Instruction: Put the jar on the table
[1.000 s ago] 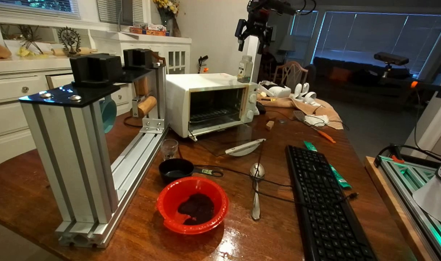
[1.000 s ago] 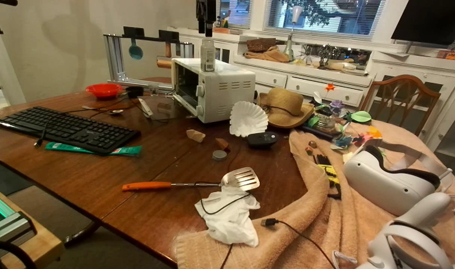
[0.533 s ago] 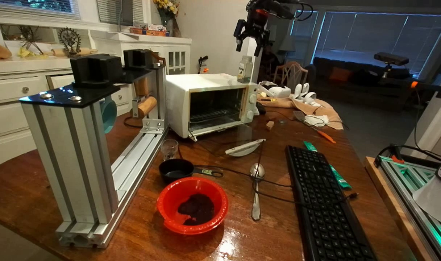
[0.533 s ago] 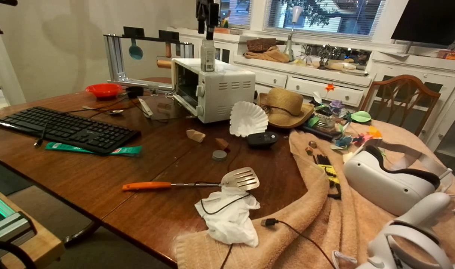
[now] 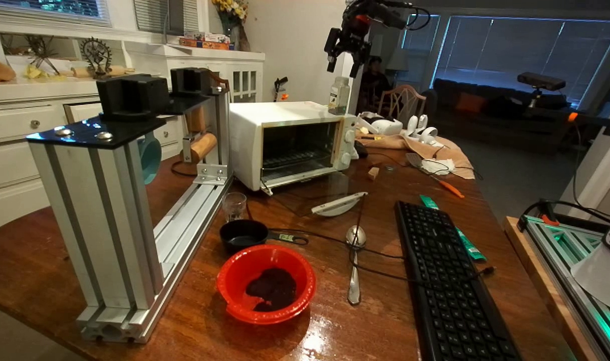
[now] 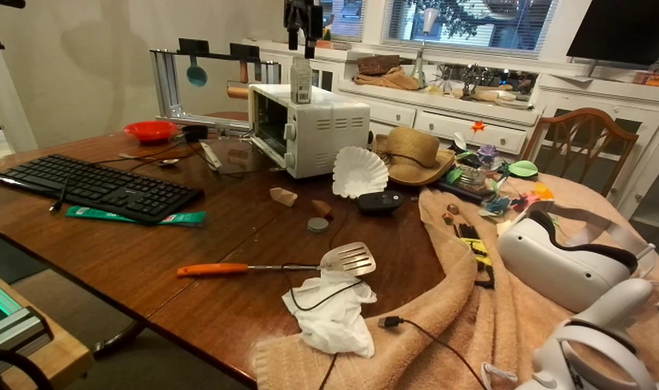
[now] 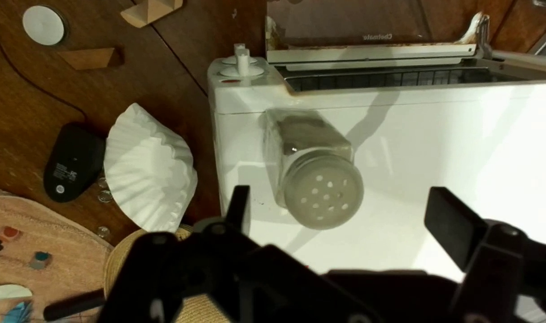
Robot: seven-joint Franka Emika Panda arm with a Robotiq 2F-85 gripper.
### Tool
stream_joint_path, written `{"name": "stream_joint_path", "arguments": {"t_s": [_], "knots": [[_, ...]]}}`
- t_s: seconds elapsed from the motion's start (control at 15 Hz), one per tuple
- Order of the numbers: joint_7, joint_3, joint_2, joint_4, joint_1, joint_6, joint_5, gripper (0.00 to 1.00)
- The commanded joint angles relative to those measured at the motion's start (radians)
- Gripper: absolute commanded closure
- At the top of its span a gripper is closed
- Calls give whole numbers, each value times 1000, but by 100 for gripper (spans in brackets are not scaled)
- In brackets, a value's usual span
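While the black two-fingered gripper (image 5: 343,66) hangs above the white, box-shaped toaster oven (image 5: 247,145), its fingers (image 7: 238,208) are spread wide, and in the wrist view the clear, square-sided jar (image 7: 308,134) with its round, perforated grey lid (image 7: 324,190) shows between them, a gap on either side. The jar stands upright on the oven's top, near the front corner above the control knobs (image 7: 243,67); how high the gripper is over its lid I cannot tell. The oven rests on the large table (image 6: 129,265) with a glossy, reddish-brown wooden top, its glass door (image 7: 344,22) let down. In an exterior view a round red plastic bowl (image 5: 232,276) holding a dark substance (image 5: 272,288) stands just beside a small black handled cup (image 5: 243,235), and a silver metal spoon (image 5: 356,235) lies between the bowl and a long black keyboard (image 5: 440,260). In an exterior view a white fluted paper filter (image 6: 360,172) stands beside the oven, near a tan straw hat (image 6: 413,151), while an orange-handled metal spatula (image 6: 278,267) lies with its head touching a crumpled white tissue (image 6: 329,325). A white plastic headset (image 6: 565,260) rests on the peach-coloured towel (image 6: 443,303).
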Motion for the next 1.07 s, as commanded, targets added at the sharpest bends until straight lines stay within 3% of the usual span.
{"name": "stream_joint_path", "arguments": {"t_s": [0.0,0.53,0.6,0.73,1.0], "knots": [[-6,-2,2,-32,8,57,-39,0],[4,-1,-5,-75,20,79,-108,0],[7,-1,-6,-80,22,80,-110,12],[7,0,-7,-89,25,79,-111,21],[2,4,-6,-102,29,101,-107,22]]}}
